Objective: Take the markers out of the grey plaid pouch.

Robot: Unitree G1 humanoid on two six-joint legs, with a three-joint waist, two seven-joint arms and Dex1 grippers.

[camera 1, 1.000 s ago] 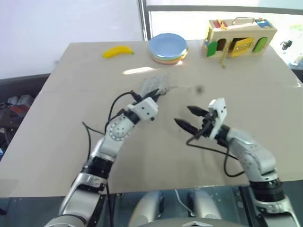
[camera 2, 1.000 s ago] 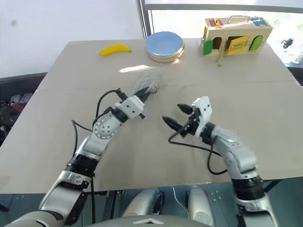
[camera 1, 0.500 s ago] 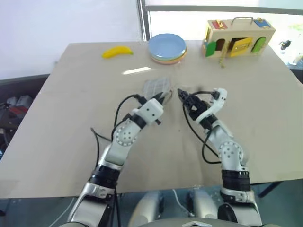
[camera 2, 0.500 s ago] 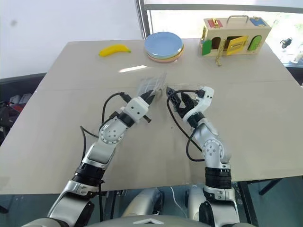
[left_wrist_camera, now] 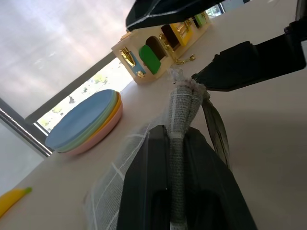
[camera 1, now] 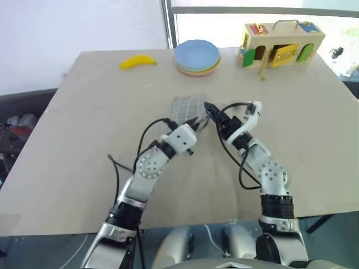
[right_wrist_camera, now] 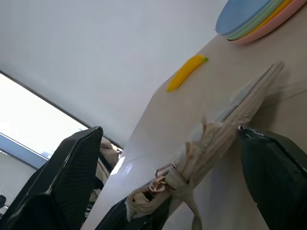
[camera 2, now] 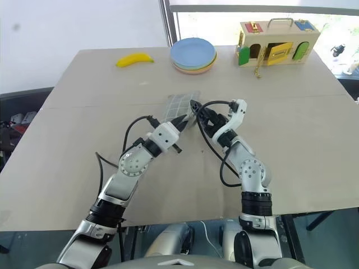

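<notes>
**op_remote:** Left gripper (camera 2: 188,119) is clamped tight on one edge of the grey plaid pouch (camera 2: 180,105), I can see the fabric squeezed between both fingers in the left wrist view (left_wrist_camera: 178,143). Pouch is mid-table, lifted at the pinched end, the rest trailing toward the plates (camera 2: 193,54).

**benchwatcher:** and the right one?

**op_remote:** Right gripper (camera 2: 202,116) is spread wide, nothing in it. It's right up against the pouch's end, just beside the left gripper, one finger either side of the bunched fabric in the right wrist view (right_wrist_camera: 201,143). Can't tell if a fingertip actually touches the cloth. There's a small metal ring and a cord (right_wrist_camera: 163,175) hanging at the gathered end.

**benchwatcher:** markers out?

**op_remote:** I don't see any on the table (camera 2: 84,145), and I can't tell what's inside the pouch.

**benchwatcher:** other stuff nearby?

**op_remote:** Banana (camera 2: 135,58) at the far left of the table, plates stacked at the far edge, wooden latch box (camera 2: 279,41) far right. All well apart from the pouch.
</notes>
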